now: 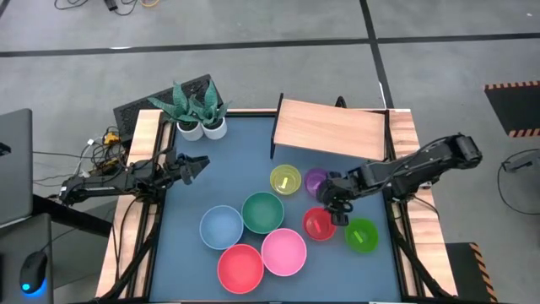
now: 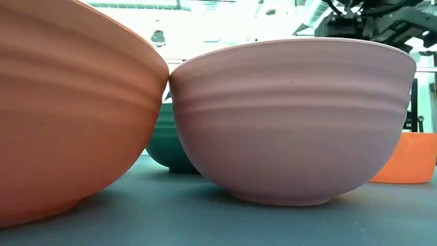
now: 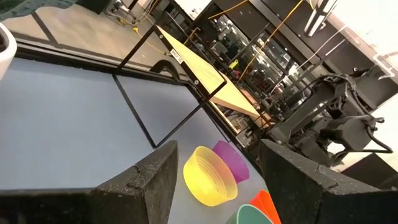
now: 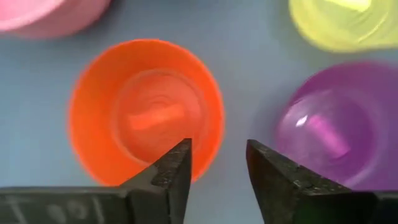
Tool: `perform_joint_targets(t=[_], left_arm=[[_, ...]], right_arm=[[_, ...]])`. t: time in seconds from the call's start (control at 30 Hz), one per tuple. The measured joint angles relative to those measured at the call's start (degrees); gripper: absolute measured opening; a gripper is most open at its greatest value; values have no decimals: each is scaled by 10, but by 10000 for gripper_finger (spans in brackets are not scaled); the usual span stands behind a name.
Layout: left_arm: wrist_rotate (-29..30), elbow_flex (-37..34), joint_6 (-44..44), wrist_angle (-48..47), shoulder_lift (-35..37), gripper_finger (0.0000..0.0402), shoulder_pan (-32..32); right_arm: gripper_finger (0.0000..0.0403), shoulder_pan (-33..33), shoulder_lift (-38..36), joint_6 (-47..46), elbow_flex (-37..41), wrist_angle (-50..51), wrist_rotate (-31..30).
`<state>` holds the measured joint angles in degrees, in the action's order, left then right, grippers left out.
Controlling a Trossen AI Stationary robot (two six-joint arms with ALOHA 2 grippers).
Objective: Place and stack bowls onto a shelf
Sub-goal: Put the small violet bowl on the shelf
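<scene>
Hovering at the right of the high view, our right gripper (image 4: pixel 217 163) has its fingers apart over the rim of the small orange-red bowl (image 4: pixel 146 112), beside the purple bowl (image 4: pixel 329 127). We should straddle that rim only, then lift toward the shelf (image 1: pixel 331 128) at upper centre. Our left gripper (image 1: pixel 196 165) waits, fingers apart, at the counter's (image 1: pixel 236 143) left.

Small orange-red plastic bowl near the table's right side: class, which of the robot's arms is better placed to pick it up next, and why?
Right. The right gripper hovers open directly over the small orange-red plastic bowl, beside the small purple plastic bowl. The left gripper waits open far across the table.
</scene>
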<state>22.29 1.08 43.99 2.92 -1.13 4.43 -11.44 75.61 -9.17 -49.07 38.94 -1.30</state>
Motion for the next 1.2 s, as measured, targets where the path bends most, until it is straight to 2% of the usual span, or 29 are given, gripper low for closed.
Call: perform_joint_targets(t=[0.13,0.2,0.4,0.57,0.9,1.03,1.2], left_arm=[[0,0,0,0,0,209,0],[0,0,0,0,0,209,0],[0,0,0,0,0,209,0],[0,0,0,0,0,209,0],[0,0,-2,0,0,209,0],[0,0,-2,0,0,209,0],[0,0,-1,0,0,209,0]], right_arm=[[208,4,19,71,-28,14,-74],[212,12,27,99,-36,14,-90],[205,38,52,124,-37,16,-91],[201,53,86,126,-37,21,-57],[193,57,164,122,-37,15,-50],[152,57,183,106,-37,15,-50],[42,56,179,88,-37,16,-50]])
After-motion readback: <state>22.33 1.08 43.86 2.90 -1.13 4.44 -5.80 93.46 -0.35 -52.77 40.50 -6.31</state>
